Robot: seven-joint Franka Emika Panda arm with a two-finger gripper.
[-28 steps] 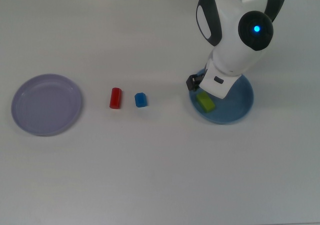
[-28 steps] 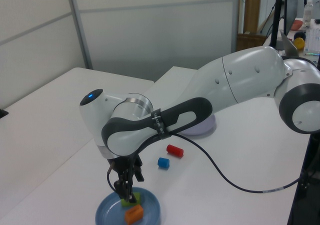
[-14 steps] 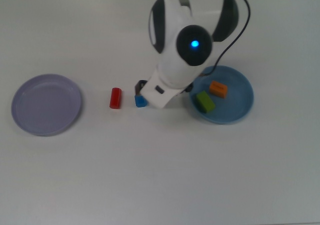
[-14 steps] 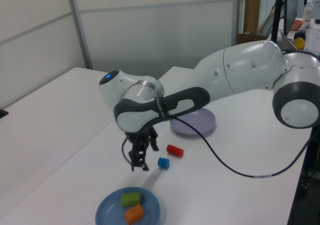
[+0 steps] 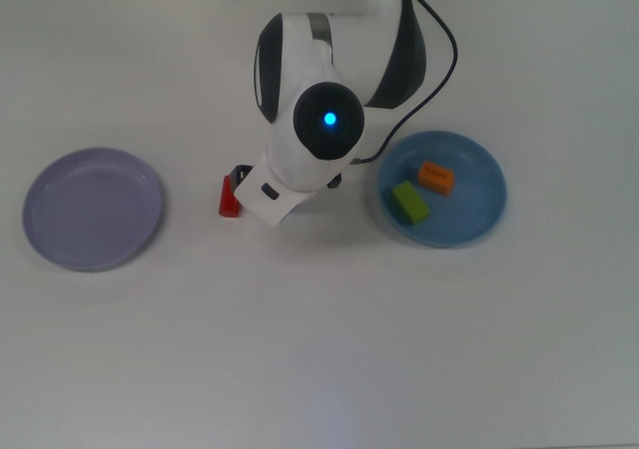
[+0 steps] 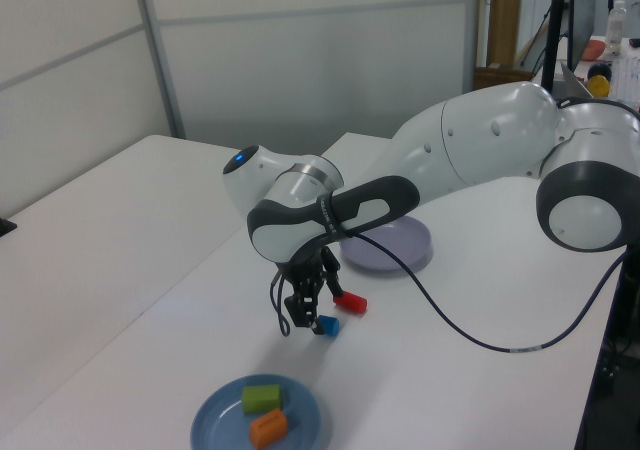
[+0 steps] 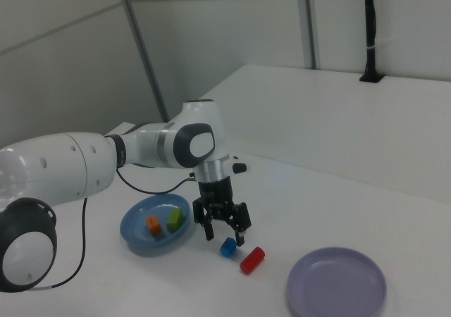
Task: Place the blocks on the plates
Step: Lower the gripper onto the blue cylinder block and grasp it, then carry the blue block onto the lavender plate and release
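My gripper hangs open just above the blue block, its fingers spread to either side without touching it. The red cylinder lies right beside the blue block on the table. In the top view my arm hides the blue block, and only part of the red cylinder shows. The green block and the orange block lie on the light blue plate. Nothing lies on the lavender plate at the top view's left.
My arm's wrist and elbow reach over the table's middle from the far edge in the top view. A black cable loops from the wrist across the table. Wall panels stand behind the table in the left view.
My gripper has left the green block on the light blue plate. It has moved towards the top view's left and come down over the blue block.
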